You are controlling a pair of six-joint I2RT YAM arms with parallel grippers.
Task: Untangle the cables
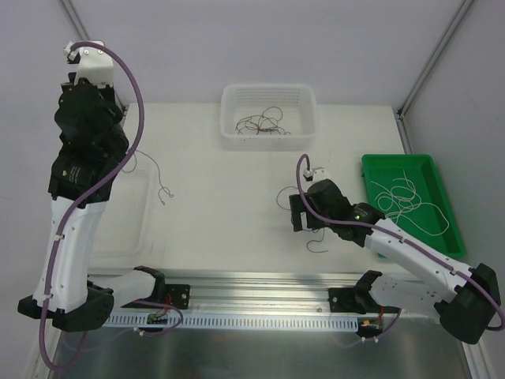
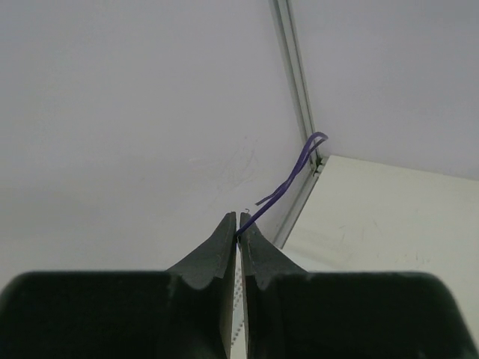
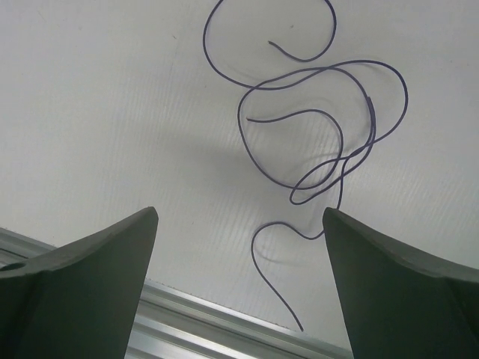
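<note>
In the left wrist view my left gripper [image 2: 238, 226] is shut on a thin purple cable [image 2: 288, 183], whose doubled end sticks out past the fingertips. That arm is raised high at the table's left, and a thin cable strand [image 1: 160, 183] shows beside it. My right gripper [image 1: 297, 212] is low over the middle of the table and open, with nothing between its fingers. Below it a loose purple cable [image 3: 299, 134] lies in curls on the white table, one end trailing toward the near edge. More dark cables [image 1: 262, 123] sit bunched in the white basket [image 1: 230, 134].
A green tray [image 1: 377, 164] at the right holds white cables [image 1: 404, 196]. A clear shallow tray [image 1: 134, 225] lies at the left by the left arm. A metal rail [image 1: 260, 280] runs along the table's near edge.
</note>
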